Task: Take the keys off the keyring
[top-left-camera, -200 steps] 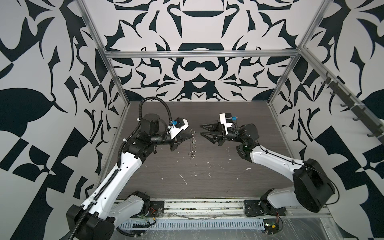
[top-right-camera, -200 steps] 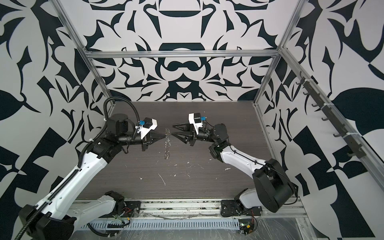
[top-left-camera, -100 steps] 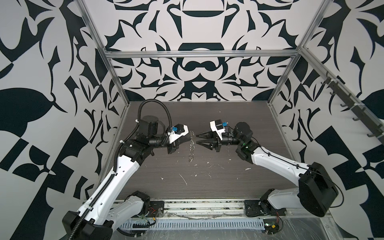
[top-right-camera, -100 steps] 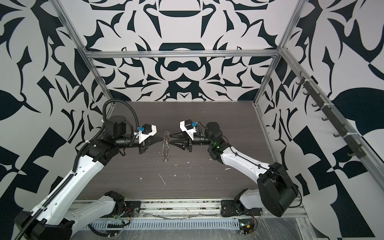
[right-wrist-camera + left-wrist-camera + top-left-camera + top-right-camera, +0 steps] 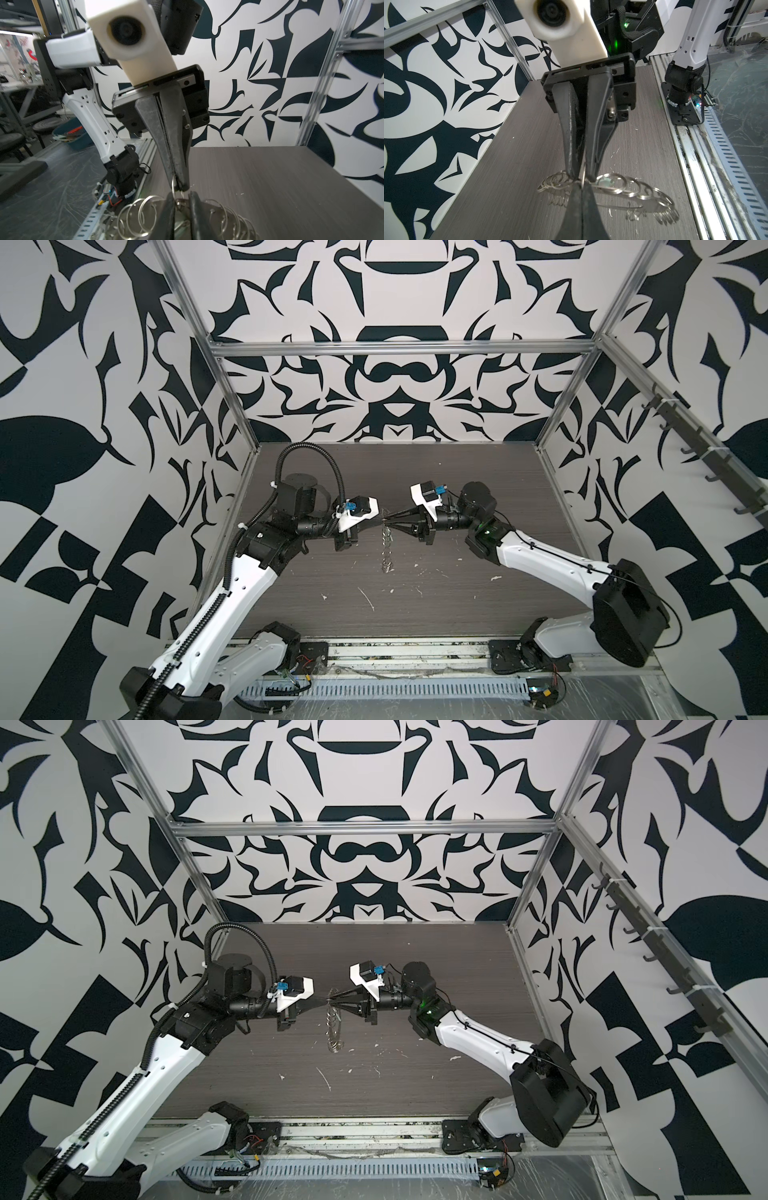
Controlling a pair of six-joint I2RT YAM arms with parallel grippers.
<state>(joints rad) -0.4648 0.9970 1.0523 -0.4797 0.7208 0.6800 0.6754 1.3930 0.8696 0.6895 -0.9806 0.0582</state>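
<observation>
Task not finished, as far as I can see. The flat grey metal disc keyring [image 5: 386, 545], its rim fringed with small silver split rings [image 5: 145, 216], hangs edge-on above the dark wood-grain table [image 5: 457, 614], held between both arms. Left gripper [image 5: 180, 186] is closed, pinching one split ring at the rim. Right gripper [image 5: 583, 176] is clamped on the keyring rim opposite. The small silver key with white oval tag can't be made out, so no removal is confirmed.

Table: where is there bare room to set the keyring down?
Crowded: the middle, where the left gripper and right gripper pinch the keyring. Bare: the table strip from there to the back wall, and the far right corner. White flecks litter the near side.
</observation>
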